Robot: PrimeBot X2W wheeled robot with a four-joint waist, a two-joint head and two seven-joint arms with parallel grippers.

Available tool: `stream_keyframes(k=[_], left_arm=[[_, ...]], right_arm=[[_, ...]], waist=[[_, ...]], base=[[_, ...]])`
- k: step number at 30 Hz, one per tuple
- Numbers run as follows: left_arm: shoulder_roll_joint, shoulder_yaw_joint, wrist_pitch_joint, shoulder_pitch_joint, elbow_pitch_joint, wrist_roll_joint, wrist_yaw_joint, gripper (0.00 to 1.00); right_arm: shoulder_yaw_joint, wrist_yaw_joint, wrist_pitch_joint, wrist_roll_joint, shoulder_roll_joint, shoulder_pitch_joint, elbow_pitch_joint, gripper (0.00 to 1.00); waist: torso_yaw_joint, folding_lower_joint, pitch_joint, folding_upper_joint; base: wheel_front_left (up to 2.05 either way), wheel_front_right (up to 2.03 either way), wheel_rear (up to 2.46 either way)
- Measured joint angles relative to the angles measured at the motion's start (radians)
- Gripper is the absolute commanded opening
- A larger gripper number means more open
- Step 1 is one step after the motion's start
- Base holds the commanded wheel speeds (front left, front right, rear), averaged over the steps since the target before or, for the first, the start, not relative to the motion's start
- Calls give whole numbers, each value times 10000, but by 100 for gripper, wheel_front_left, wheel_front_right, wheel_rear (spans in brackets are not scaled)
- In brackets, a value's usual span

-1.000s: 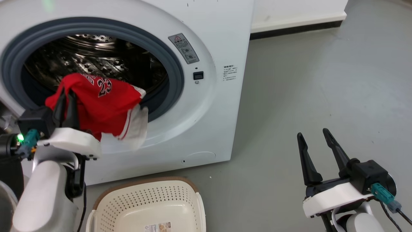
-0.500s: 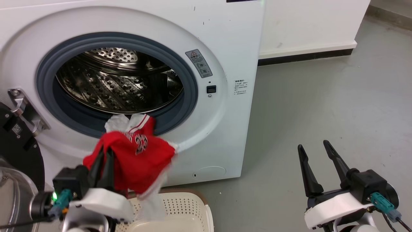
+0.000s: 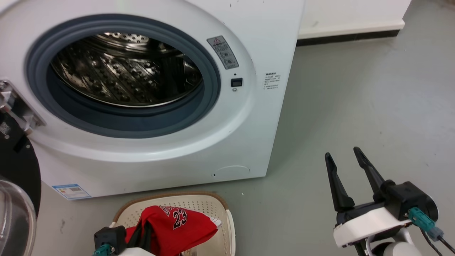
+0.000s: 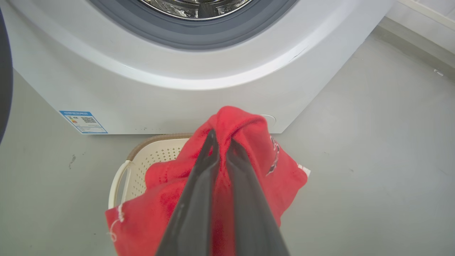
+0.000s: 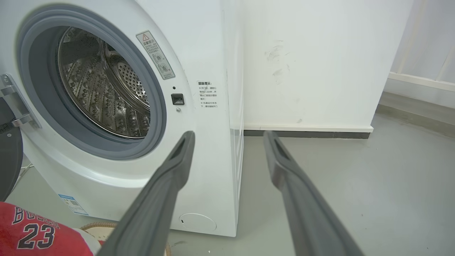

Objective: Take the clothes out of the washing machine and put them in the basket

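Red jersey [image 3: 177, 227], print 23: soft, light and limp, judged unlikely to slip. It hangs over the basket [image 3: 170, 196], not yet released. The left tool [image 4: 222, 138] is clamped on a bunched fold, a sound hold. The right tool [image 3: 342, 152] stands spread, carrying nothing, beside the washing machine [image 3: 249, 135].

floor [image 3: 355, 106]: smooth grey, a few small dark specks | big white front-loading washing machine [image 3: 249, 135]: stands on the floor, round door open | cream plastic basket with little holes and a brown rim [image 3: 201, 207]: sits on the floor just in front of the washing machine
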Motion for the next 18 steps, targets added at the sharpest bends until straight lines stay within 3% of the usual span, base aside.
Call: stream_keyframes(k=[18], left_arm=[[-148, 251, -1484, -3205, 4502, -27, -529, 0]], right_arm=[[276, 0, -527, 249, 2, -1478, 52, 100]], waist=[[-583, 2, 2717, 0]], base=[[0, 0, 0]])
